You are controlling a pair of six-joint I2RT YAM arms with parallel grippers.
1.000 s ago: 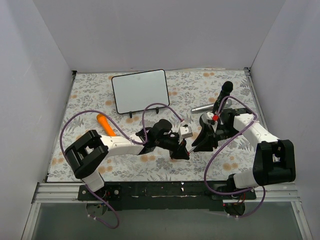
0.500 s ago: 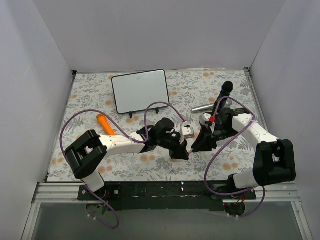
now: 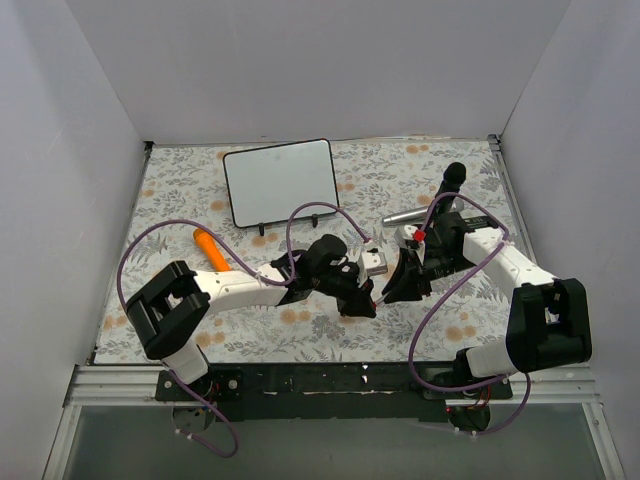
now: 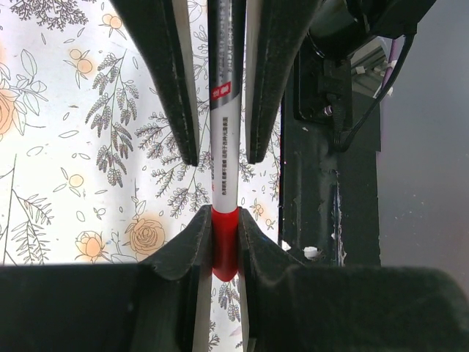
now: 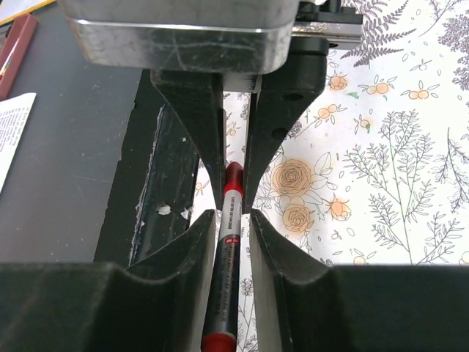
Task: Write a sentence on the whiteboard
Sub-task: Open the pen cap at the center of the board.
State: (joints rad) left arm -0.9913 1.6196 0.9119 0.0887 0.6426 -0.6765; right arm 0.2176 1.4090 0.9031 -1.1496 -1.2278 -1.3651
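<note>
- Left wrist view: the left gripper (image 4: 225,220) has its jaws pinching the red cap (image 4: 225,253) of the marker (image 4: 225,110), and the right gripper (image 4: 223,158) has its jaws closing on the pale barrel just beyond
- The right wrist view agrees, with the barrel between the right jaws and the cap end in the left ones; the arms meet nose to nose low over the tabletop (image 3: 170,190), near its front edge
- With one gripper at each half, this looks like the set-up for pulling the cap off, so writing is not yet begun
- The whiteboard (image 3: 280,182) leans on its stand (image 3: 262,228) at the far side, left of centre and well apart from both grippers; no sentence shows on its face
- An orange thing (image 3: 210,248) lies between the left arm and the board; a dark-tipped stick (image 3: 452,178) and a silver cylinder (image 3: 400,217) lie beyond the right arm, and I cannot tell what they are
- The purple cable (image 3: 318,208) loops across the way to the board and could snag on a reach
</note>
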